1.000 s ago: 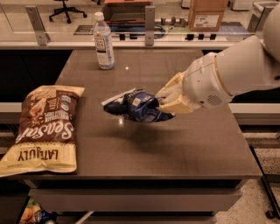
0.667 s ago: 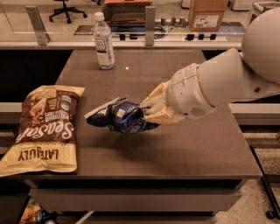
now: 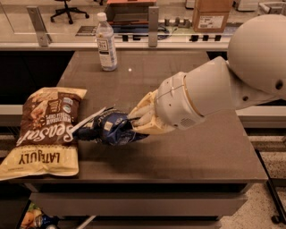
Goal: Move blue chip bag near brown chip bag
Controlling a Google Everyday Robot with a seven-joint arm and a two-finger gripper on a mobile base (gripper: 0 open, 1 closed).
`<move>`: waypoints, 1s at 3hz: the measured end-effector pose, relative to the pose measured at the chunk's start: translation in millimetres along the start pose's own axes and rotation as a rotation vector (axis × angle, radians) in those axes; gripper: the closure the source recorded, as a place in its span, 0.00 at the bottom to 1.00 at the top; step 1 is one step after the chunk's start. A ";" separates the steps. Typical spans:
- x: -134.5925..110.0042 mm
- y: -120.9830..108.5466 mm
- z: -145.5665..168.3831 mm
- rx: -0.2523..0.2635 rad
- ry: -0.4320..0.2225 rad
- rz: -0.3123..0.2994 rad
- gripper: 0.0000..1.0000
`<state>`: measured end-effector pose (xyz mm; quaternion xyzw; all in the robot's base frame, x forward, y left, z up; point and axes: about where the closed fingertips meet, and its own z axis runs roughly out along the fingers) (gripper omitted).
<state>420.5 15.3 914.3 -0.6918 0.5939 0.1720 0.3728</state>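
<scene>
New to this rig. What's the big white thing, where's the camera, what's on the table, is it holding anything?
The big white shape is a robot arm reaching in from the right of the picture. It ends in a cream multi-finger gripper, over the middle of the table. One camera looks down from the near side; its mount is not known. The gripper is opening around a small crumpled blue chip bag, whose left end is right beside a large brown chip bag lying flat at the picture's lower left. A clear water bottle stands upright at the back.

Dark brown table; office chair, cardboard box behind; speckled floor.
</scene>
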 end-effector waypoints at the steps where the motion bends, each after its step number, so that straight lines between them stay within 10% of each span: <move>1: -3.0 0.8 -0.4 0.001 0.003 -0.006 0.37; 3: -8.5 2.2 -1.3 0.004 0.008 -0.017 0.00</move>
